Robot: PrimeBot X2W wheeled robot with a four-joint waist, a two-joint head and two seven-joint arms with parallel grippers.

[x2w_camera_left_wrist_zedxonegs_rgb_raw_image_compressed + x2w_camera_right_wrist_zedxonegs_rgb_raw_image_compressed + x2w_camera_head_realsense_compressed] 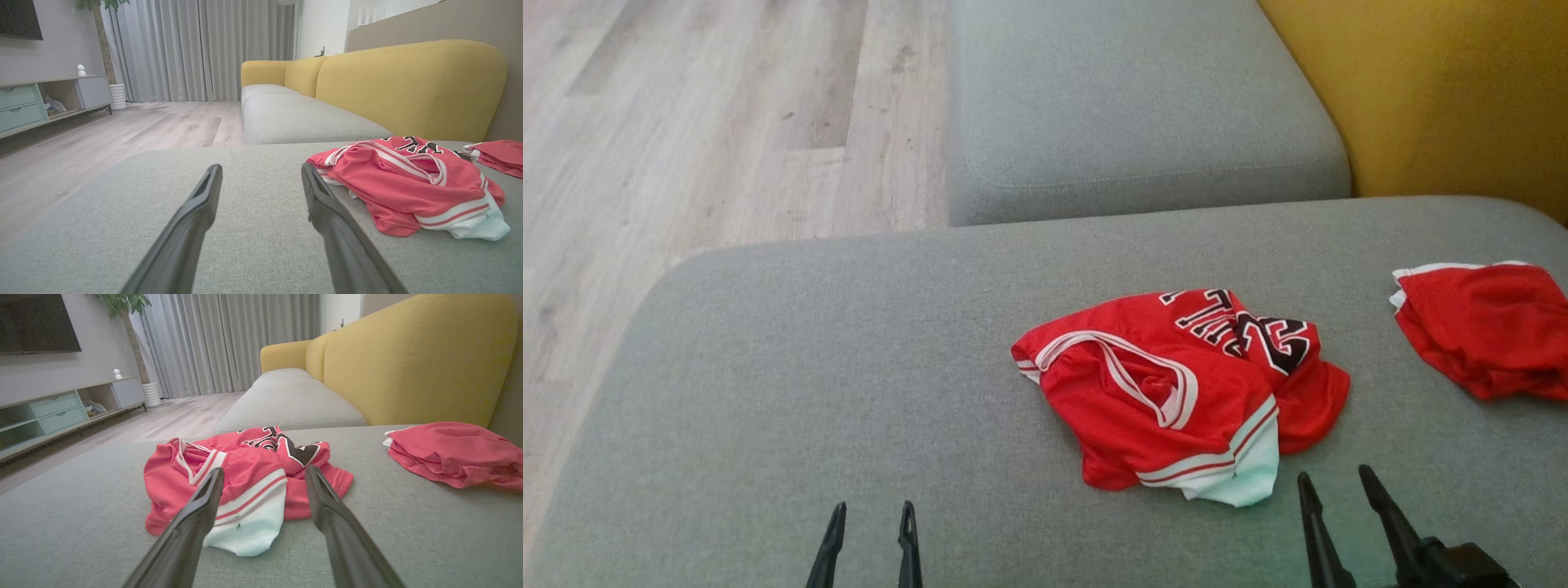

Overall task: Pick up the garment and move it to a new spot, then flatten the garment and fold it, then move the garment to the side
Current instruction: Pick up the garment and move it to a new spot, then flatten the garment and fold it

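The crumpled red jersey point(1176, 392) lies right of centre on the grey sofa seat point(809, 367), just beyond the right pincer point(1333, 475), which is apart and empty. The left pincer point(873, 508), also apart, is farther off.

The crumpled red mesh jersey with white and red striped trim point(1143, 408) bears print on its far fold. There stand black block letters edged in white point(1201, 314), upside down in the head view. Two of them look like a pair of L's, and creases hide the rest, so the word cannot be read whole. Just beside them, toward the robot's right, are large black digits with white edging point(1278, 343), bent over a fold, which look like 23. In the right wrist view the black block letters point(271, 443) show as broken strokes, unreadable, and in the left wrist view the letters point(410, 143) are likewise cut short by folds
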